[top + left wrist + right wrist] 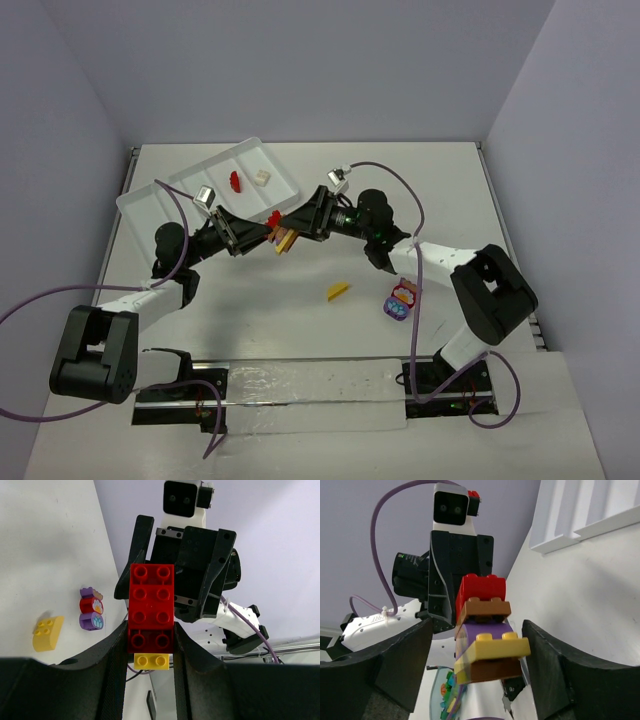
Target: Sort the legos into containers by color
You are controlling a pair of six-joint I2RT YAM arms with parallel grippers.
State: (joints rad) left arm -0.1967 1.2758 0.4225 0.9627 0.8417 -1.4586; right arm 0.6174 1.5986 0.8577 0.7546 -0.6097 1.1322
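Left pincer grips stack; tray holds bricks.

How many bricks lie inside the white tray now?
2: a red brick and a white brick, side by side toward the right end of the tray. The left arm covers part of its near edge, so more may be hidden.

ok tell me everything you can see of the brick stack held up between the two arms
The brick stack is glossy plastic: a red studded brick, then brown, purple, yellow and brown layers. It is held off the table, close to the white tray. The left gripper is shut on the red one's sides; the right gripper's open fingers flank the stack with gaps, not touching.
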